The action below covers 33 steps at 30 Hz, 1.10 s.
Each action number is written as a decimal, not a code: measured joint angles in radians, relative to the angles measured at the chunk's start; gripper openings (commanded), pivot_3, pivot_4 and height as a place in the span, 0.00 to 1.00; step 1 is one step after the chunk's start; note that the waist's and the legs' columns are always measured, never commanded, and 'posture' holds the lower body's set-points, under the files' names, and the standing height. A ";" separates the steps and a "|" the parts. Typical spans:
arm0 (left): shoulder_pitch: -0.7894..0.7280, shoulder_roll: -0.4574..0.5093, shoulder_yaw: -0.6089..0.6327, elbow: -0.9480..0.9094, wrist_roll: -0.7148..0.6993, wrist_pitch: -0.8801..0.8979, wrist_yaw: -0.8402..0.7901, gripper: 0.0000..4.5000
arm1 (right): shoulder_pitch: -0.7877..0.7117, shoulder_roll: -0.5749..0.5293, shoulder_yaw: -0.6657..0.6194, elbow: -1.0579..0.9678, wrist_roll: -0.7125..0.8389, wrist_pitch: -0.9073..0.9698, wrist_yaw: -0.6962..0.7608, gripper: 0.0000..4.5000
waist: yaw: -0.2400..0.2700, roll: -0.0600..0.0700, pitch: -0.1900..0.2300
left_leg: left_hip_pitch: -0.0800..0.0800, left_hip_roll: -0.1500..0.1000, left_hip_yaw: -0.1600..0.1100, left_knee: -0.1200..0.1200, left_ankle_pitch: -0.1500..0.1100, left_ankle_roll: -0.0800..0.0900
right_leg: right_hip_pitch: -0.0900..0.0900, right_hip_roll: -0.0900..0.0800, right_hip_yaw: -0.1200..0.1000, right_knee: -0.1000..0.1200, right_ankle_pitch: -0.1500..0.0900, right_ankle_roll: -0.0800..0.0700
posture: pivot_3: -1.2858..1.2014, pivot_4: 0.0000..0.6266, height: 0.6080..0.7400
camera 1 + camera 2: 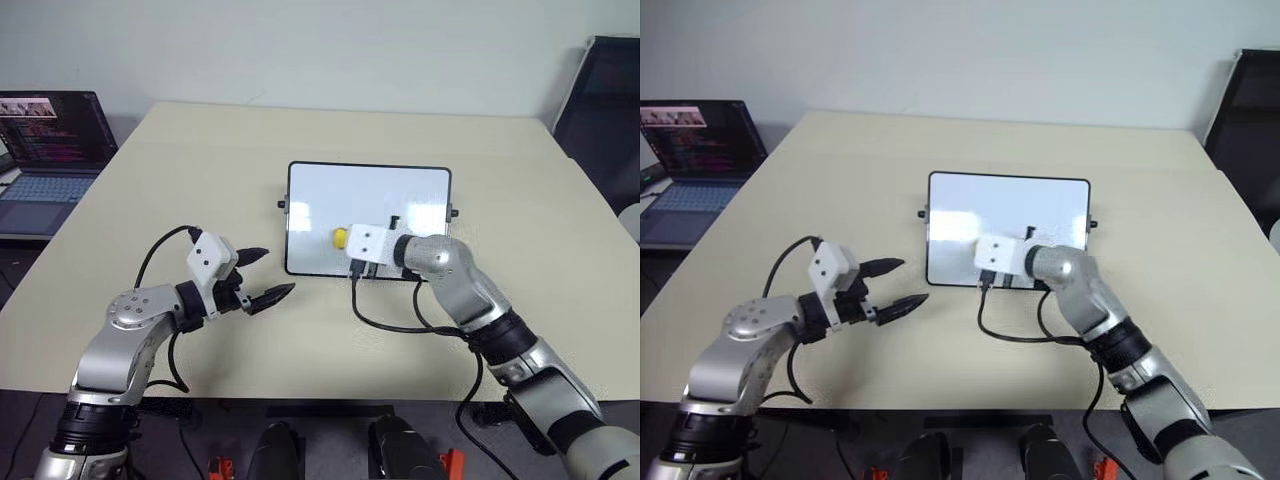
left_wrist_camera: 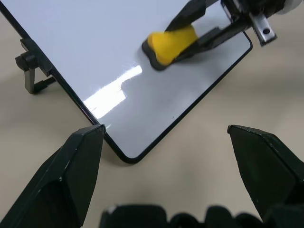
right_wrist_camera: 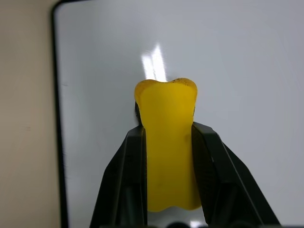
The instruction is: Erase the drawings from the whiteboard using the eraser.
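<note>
Right wrist view: eraser [image 3: 167,147] is clamped lengthwise in the right end effector [image 3: 168,142], pressed on the whiteboard [image 3: 237,71] directly ahead (no drawings discernible). Left end effector [image 1: 262,276] is held open, farther off.

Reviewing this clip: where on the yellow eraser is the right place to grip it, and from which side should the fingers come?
Grip the eraser across its two long sides near the middle, coming along its length from the robot's side, as the right gripper does. That probably keeps the dark underside free to face the whiteboard, and the soft block pinches in slightly.
</note>
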State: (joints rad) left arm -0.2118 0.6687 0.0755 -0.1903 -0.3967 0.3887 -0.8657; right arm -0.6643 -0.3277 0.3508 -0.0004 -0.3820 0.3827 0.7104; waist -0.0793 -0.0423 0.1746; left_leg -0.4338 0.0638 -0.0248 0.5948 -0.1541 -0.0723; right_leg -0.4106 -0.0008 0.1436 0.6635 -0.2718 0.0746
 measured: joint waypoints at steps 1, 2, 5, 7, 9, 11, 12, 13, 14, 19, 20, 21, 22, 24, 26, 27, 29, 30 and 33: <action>-0.008 -0.002 -0.001 -0.002 -0.002 0.002 0.000 1.00 | 0.043 0.014 -0.041 -0.064 0.022 0.048 -0.006 0.22 | 0.002 0.000 0.000 | 0.000 0.000 0.000 -0.001 0.000 0.000 | 0.000 0.000 0.000 0.000 0.000 0.000 | 0.52 0.24 1.00; -0.031 -0.008 -0.007 -0.003 -0.005 0.006 -0.002 1.00 | 0.107 0.035 -0.099 -0.163 0.053 0.122 -0.015 0.22 | 0.005 0.000 0.000 | 0.000 0.000 -0.001 -0.002 -0.001 -0.001 | 0.000 0.000 -0.001 0.001 0.000 0.001 | 0.52 0.24 1.00; -0.105 -0.024 -0.039 -0.008 -0.018 0.019 -0.023 1.00 | 0.261 0.074 -0.245 -0.409 0.111 0.323 -0.047 0.22 | 0.020 0.001 0.000 | -0.001 0.000 -0.002 -0.002 -0.004 -0.006 | -0.001 0.001 -0.002 0.001 -0.002 0.002 | 0.52 0.24 1.00; -0.139 -0.030 -0.066 -0.006 -0.019 0.021 -0.042 1.00 | 0.319 0.096 -0.328 -0.523 0.132 0.427 -0.078 0.22 | 0.021 0.001 0.000 | -0.001 0.000 -0.001 -0.002 -0.005 -0.007 | -0.001 0.001 -0.002 0.000 -0.002 0.002 | 0.52 0.24 1.00; -0.181 -0.043 -0.102 0.003 -0.018 0.022 -0.065 1.00 | 0.379 0.125 -0.404 -0.637 0.143 0.520 -0.116 0.22 | 0.021 0.001 0.001 | -0.001 0.000 -0.002 -0.002 -0.005 -0.007 | -0.001 0.001 -0.002 0.001 -0.004 0.005 | 0.52 0.24 1.00; -0.236 -0.063 -0.145 0.027 -0.010 0.018 -0.089 1.00 | 0.443 0.151 -0.471 -0.726 0.155 0.599 -0.155 0.22 | 0.022 0.001 0.001 | -0.001 0.000 -0.002 -0.002 -0.005 -0.007 | 0.000 0.001 -0.002 0.001 -0.005 0.006 | 0.52 0.24 1.00; -0.269 -0.076 -0.169 0.048 -0.001 0.014 -0.104 1.00 | 0.475 0.156 -0.499 -0.757 0.160 0.629 -0.174 0.22 | 0.022 0.001 0.001 | -0.001 0.000 -0.002 -0.001 -0.005 -0.007 | 0.000 0.001 -0.002 0.000 -0.005 0.006 | 0.52 0.24 1.00; -0.295 -0.089 -0.189 0.067 0.007 0.007 -0.115 1.00 | 0.499 0.160 -0.527 -0.774 0.165 0.655 -0.193 0.22 | 0.022 0.001 0.001 | -0.001 0.000 -0.001 0.000 -0.005 -0.007 | 0.000 0.000 -0.002 0.000 -0.006 0.005 | 0.52 0.24 1.00; -0.320 -0.105 -0.207 0.091 0.016 -0.004 -0.129 1.00 | 0.515 0.169 -0.554 -0.784 0.169 0.675 -0.212 0.22 | 0.022 0.001 0.001 | -0.001 -0.001 -0.001 0.000 -0.005 -0.007 | 0.001 0.000 -0.001 0.000 -0.006 0.004 | 0.52 0.24 1.00; -0.458 -0.209 -0.309 0.241 0.075 -0.076 -0.198 1.00 | 0.527 0.223 -0.679 -0.719 0.219 0.719 -0.292 0.22 | 0.015 0.001 0.000 | 0.000 -0.001 0.000 0.004 -0.004 -0.006 | 0.002 0.000 0.000 0.000 -0.004 0.003 | 0.52 0.24 1.00; -0.481 -0.230 -0.326 0.270 0.089 -0.092 -0.208 1.00 | 0.523 0.228 -0.695 -0.686 0.240 0.715 -0.300 0.22 | 0.014 0.001 0.000 | 0.000 -0.001 0.000 0.004 -0.004 -0.006 | 0.002 0.000 0.000 0.000 -0.004 0.003 | 0.52 0.24 1.00; -0.500 -0.247 -0.339 0.294 0.100 -0.103 -0.219 1.00 | 0.518 0.226 -0.706 -0.649 0.258 0.707 -0.302 0.22 | 0.014 0.001 0.001 | 0.000 -0.001 0.000 0.004 -0.004 -0.005 | 0.002 0.000 0.001 0.000 -0.004 0.003 | 0.52 0.24 1.00; -0.514 -0.260 -0.353 0.314 0.110 -0.115 -0.227 1.00 | 0.514 0.223 -0.713 -0.614 0.275 0.696 -0.306 0.22 | 0.012 0.001 0.001 | 0.000 -0.001 0.000 0.004 -0.004 -0.005 | 0.002 0.000 0.001 0.000 -0.004 0.003 | 0.52 0.24 1.00; -0.530 -0.282 -0.366 0.345 0.127 -0.131 -0.242 1.00 | 0.499 0.206 -0.725 -0.558 0.297 0.674 -0.321 0.22 | 0.008 0.002 0.001 | 0.000 -0.001 0.000 0.003 -0.004 -0.005 | 0.002 0.000 0.001 0.000 -0.004 0.004 | 0.52 0.24 1.00; -0.548 -0.307 -0.383 0.366 0.143 -0.132 -0.248 1.00 | 0.468 0.165 -0.737 -0.491 0.319 0.644 -0.337 0.22 | 0.007 0.002 0.001 | 0.000 -0.001 0.000 0.002 -0.004 -0.005 | 0.002 0.000 0.001 0.000 -0.003 0.005 | 0.52 0.24 1.00; -0.556 -0.320 -0.394 0.369 0.151 -0.132 -0.252 1.00 | 0.449 0.150 -0.746 -0.459 0.326 0.629 -0.345 0.22 | 0.007 0.002 0.001 | 0.000 -0.001 0.000 0.002 -0.004 -0.005 | 0.002 0.000 0.001 0.000 -0.003 0.006 | 0.52 0.24 1.00; -0.578 -0.348 -0.416 0.376 0.165 -0.134 -0.259 1.00 | 0.420 0.123 -0.757 -0.392 0.333 0.597 -0.365 0.22 | 0.007 0.002 0.001 | 0.000 -0.001 0.000 0.001 -0.004 -0.005 | 0.002 0.000 0.001 0.000 -0.002 0.009 | 0.52 0.24 1.00; -0.588 -0.357 -0.425 0.380 0.175 -0.134 -0.260 1.00 | 0.408 0.109 -0.758 -0.360 0.339 0.582 -0.373 0.22 | 0.007 0.002 0.001 | 0.000 -0.001 -0.001 0.000 -0.004 -0.005 | 0.002 0.001 0.001 0.000 -0.002 0.009 | 0.52 0.24 1.00; -0.601 -0.365 -0.443 0.384 0.200 -0.135 -0.263 1.00 | 0.366 0.067 -0.761 -0.248 0.369 0.545 -0.384 0.22 | -0.001 0.003 0.001 | 0.000 -0.001 0.000 0.000 -0.004 -0.005 | 0.002 0.001 0.001 0.000 -0.002 0.009 | 0.52 0.24 1.00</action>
State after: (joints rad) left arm -0.8128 0.3039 -0.3671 0.1942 -0.1969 0.2535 -1.1291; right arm -0.2983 -0.2602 -0.4100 -0.2483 -0.0128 0.9281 0.3267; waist -0.0805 -0.0396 0.1760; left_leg -0.4338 0.0626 -0.0252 0.5947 -0.1581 -0.0776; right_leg -0.4086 -0.0001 0.1448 0.6632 -0.2738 0.0838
